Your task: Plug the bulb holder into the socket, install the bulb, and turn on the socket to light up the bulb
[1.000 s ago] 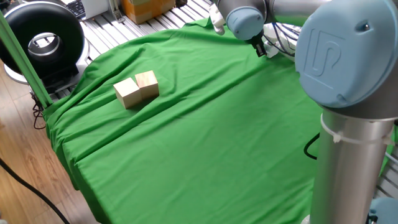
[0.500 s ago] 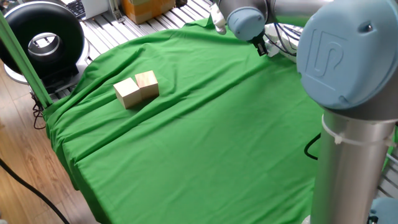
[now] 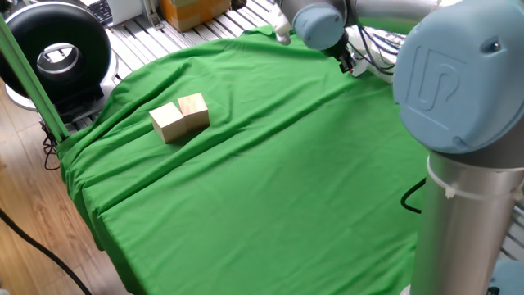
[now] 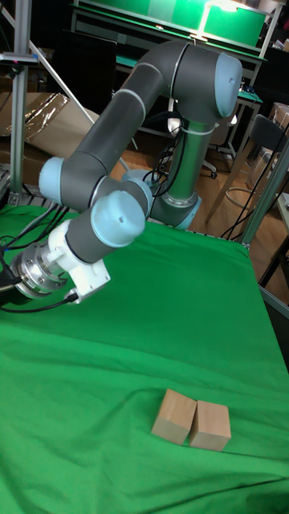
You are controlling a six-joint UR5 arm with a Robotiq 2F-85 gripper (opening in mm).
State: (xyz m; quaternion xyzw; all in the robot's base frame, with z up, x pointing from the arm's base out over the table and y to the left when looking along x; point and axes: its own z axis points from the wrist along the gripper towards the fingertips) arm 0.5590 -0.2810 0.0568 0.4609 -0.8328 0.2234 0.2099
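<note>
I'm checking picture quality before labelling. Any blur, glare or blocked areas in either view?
Fixed view: even, soft light, two pale wooden blocks sharp with faint shadows on the green cloth; the big grey and blue robot arm, close and slightly soft, blocks the right side. Tall fixed view: blocks crisp, a bright green glare patch at the top, arm's wrist end cut by the left edge, gripper unseen.
</note>
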